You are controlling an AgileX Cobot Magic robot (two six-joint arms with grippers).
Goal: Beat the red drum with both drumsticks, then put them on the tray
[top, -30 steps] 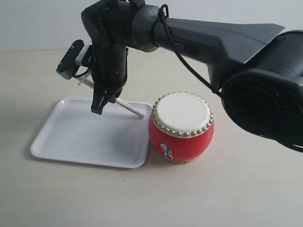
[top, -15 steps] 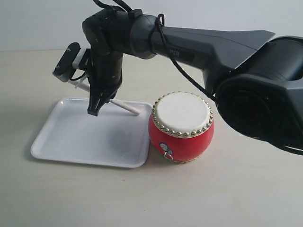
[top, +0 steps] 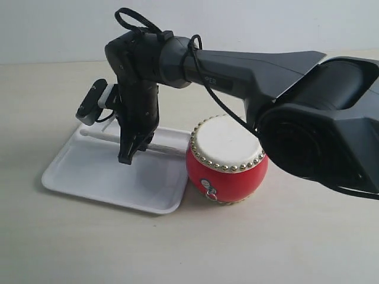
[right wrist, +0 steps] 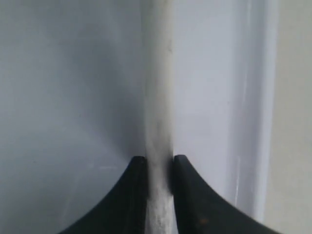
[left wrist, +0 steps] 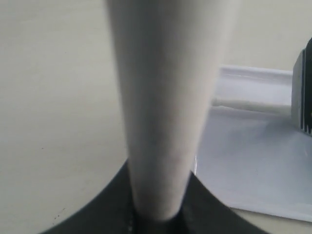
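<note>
The red drum [top: 227,168] with its cream skin stands right of the white tray [top: 95,180]. My right gripper [top: 127,156] reaches across over the tray's far part, shut on a pale drumstick [top: 169,149] that lies nearly flat, low over the tray. In the right wrist view the right gripper [right wrist: 159,165] pinches this drumstick [right wrist: 157,87] between both black jaws, above the tray [right wrist: 73,97]. My left gripper [left wrist: 158,217] is shut on the other drumstick [left wrist: 163,107], which fills the left wrist view; the tray [left wrist: 253,165] lies beside it. The left arm does not show in the exterior view.
The pale tabletop [top: 284,242] surrounds the drum and tray. The right arm's dark body [top: 320,124] looms over the right of the exterior view. A dark ribbed part [left wrist: 305,92] stands over the tray at the edge of the left wrist view.
The right gripper has come down and slightly right over the tray. Its drumstick has gone from tilted to nearly flat, close to the tray's surface.
</note>
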